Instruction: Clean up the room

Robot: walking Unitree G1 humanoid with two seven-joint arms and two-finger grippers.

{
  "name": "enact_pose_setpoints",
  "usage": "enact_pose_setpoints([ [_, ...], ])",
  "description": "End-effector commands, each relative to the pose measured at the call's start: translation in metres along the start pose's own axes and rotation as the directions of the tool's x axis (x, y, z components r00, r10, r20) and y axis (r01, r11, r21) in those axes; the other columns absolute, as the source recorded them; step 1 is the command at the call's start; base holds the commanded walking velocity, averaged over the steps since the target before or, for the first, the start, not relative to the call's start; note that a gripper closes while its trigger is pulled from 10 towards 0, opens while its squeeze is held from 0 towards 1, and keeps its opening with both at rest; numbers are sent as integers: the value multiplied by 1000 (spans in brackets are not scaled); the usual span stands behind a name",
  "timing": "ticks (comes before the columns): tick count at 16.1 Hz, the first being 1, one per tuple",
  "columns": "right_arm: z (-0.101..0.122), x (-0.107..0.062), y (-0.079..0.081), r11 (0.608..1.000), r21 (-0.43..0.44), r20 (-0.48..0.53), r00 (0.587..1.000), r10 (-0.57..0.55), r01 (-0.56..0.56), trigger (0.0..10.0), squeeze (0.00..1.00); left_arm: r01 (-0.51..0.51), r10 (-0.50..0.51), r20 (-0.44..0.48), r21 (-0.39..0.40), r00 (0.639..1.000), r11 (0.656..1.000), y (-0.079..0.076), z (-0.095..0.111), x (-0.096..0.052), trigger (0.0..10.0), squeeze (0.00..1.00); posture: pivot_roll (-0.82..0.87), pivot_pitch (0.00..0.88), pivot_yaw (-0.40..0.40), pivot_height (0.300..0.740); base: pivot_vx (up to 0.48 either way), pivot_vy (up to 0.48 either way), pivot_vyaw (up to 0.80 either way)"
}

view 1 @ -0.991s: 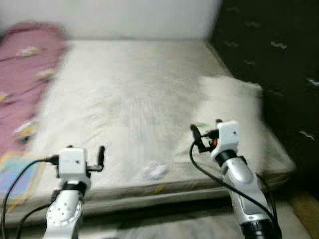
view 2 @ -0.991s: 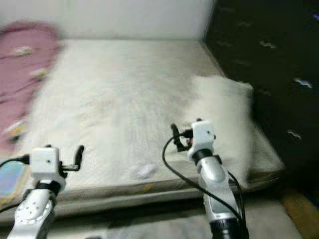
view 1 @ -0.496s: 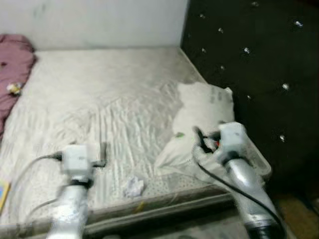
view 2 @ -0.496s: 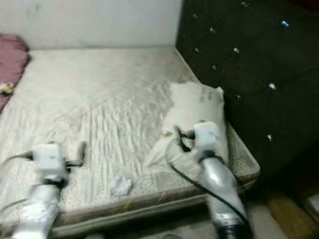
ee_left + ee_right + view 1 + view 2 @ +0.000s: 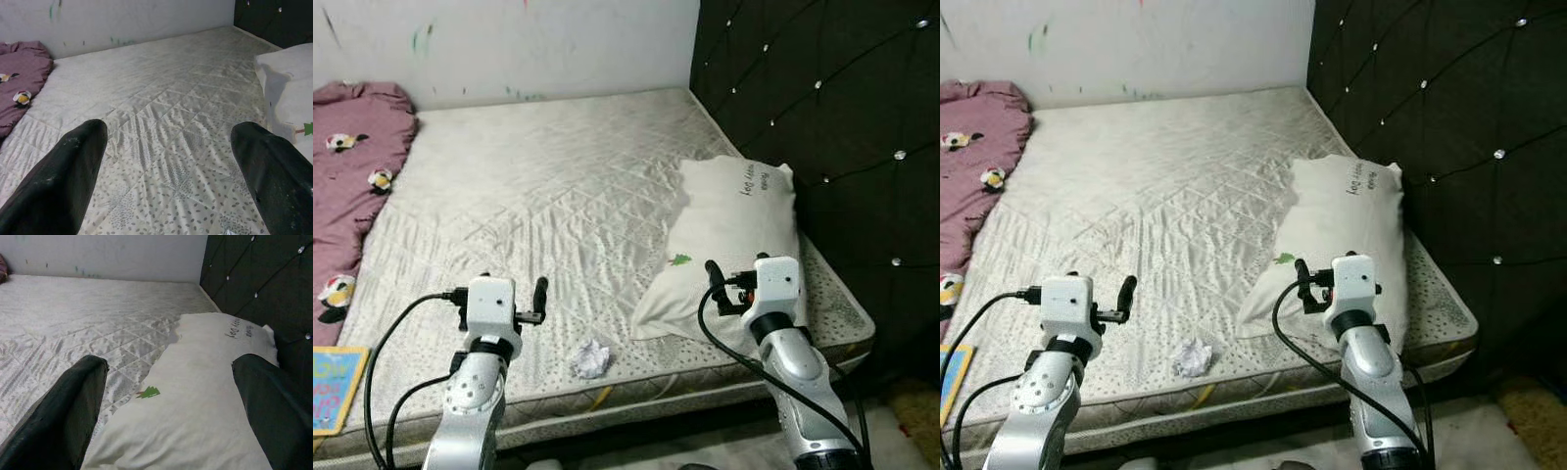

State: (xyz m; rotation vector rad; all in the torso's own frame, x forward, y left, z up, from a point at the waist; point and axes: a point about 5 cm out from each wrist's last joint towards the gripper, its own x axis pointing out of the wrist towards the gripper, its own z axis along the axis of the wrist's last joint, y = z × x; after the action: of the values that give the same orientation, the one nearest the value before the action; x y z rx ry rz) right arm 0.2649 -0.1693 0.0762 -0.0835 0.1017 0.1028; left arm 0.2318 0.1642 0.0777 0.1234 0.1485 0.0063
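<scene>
Blanket (image 5: 352, 186) bunched at bed's left edge. Left gripper (image 5: 168, 171) hovers over near mattress (image 5: 558, 186), fingers spread, likely staged for the paper wad (image 5: 591, 358) lying just right of it. Right gripper (image 5: 171, 411) hovers over pillow (image 5: 734, 235), fingers spread, empty.

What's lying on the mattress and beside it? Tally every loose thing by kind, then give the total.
White pillow: 1
Crumpled paper ball: 1
Pink blanket with panda print: 1
Colourful book at the mattress edge: 1
Total: 4
</scene>
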Motion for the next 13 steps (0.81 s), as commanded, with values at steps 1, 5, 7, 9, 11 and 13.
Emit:
enact_pose_setpoints([
  [1,7,3,4,999,-16,30,999,30,-30,10000,0,-36,36,-14,7,999,999,3,-1,-2,10000,0,-16,0,-10,740,0,0,0],
  [5,8,7,8,998,-22,32,997,67,-66,10000,0,-47,46,-29,-32,999,998,4,-6,-16,10000,0,14,0,-36,740,0,0,600],
  [7,8,10,8,997,-20,25,997,75,-75,10000,0,-60,59,-31,-17,998,998,3,-7,-17,10000,0,23,0,-48,740,0,0,775],
  [9,9,13,8,997,-14,23,997,78,-78,10000,0,-64,63,-27,-38,998,997,3,-5,-15,10000,0,23,0,-62,740,0,0,206],
  [11,10,14,6,997,-2,23,997,75,-75,10000,0,-63,61,-27,-50,998,997,4,-4,-15,10000,0,20,0,-65,740,0,240,0],
  [13,9,13,6,997,-3,18,997,77,-77,10000,0,-63,61,-34,-63,998,996,3,-5,-16,10000,0,20,0,-71,740,0,480,0],
])
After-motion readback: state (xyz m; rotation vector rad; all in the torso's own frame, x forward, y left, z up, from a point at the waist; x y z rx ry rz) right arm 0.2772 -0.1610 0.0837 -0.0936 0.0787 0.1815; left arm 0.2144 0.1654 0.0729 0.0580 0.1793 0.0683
